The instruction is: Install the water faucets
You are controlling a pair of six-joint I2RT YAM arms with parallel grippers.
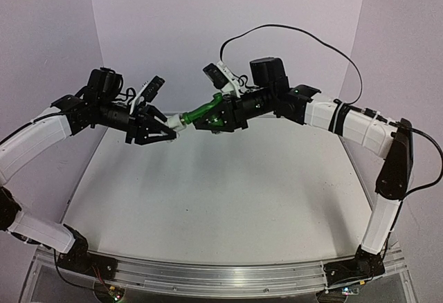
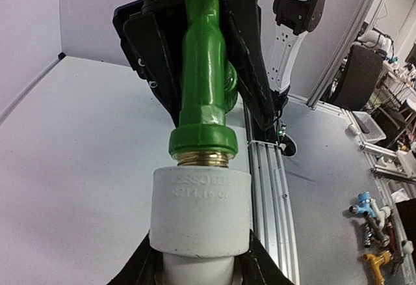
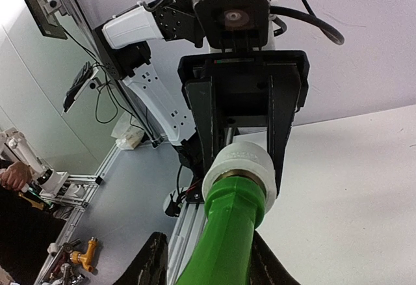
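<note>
Both arms raised, grippers meeting nose to nose mid-air over the table [image 1: 208, 206].
Left gripper [image 1: 168, 129] clamps the white fitting [image 1: 176, 122], right gripper [image 1: 202, 120] clamps the green tap [image 1: 205, 108]; tap end touches the fitting, roughly in line. Black cable [image 1: 311, 38] loops above the right arm. Aluminium rail [image 1: 208, 275] along near edge.

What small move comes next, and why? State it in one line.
Probably turn the right tool so the green faucet screws deeper, while the left tool holds the white fitting steady. Both parts are gripped and lined up, and brass thread shows between the faucet's collar and the fitting.
</note>
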